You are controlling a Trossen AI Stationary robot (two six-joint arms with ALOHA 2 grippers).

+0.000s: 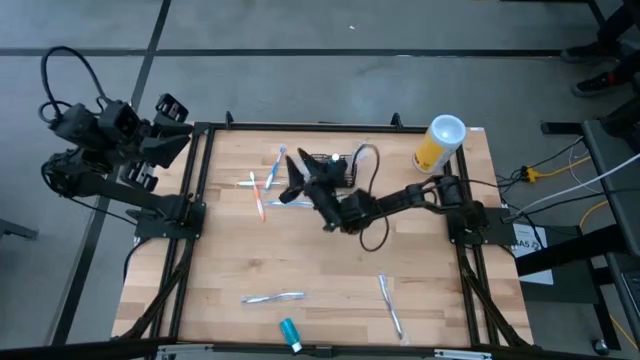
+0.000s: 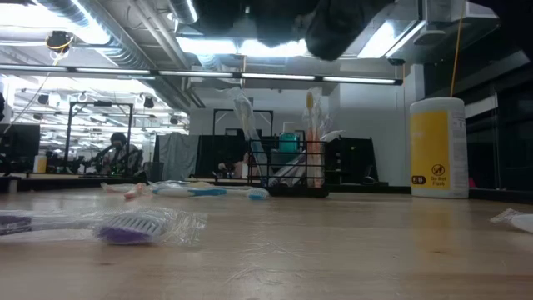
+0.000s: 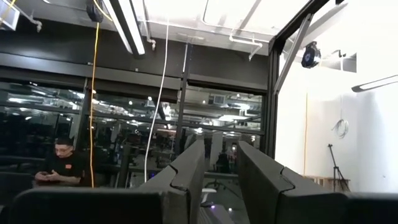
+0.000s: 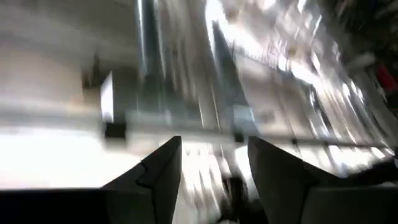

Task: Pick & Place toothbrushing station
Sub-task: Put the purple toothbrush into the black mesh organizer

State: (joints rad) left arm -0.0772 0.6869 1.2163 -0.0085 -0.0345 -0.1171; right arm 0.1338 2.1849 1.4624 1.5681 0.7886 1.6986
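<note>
Behind the table's [image 1: 330, 280] loose toothbrushes the caddy [image 2: 287, 171] stands upright for loading; right gripper [image 1: 296, 186] hovers near it, jaws apart, empty

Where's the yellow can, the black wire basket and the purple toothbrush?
yellow canister [image 2: 437, 148], low view, on its yellow label.
black wire-mesh caddy [image 2: 293, 171], low view, on its front mesh.
purple toothbrush [image 2: 125, 231], low view, on its wrapped head.

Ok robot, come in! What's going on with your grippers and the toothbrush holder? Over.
Right gripper open over the black mesh caddy, holding nothing. Left gripper parked off-table. Loose toothbrushes lie beside caddy.
</note>
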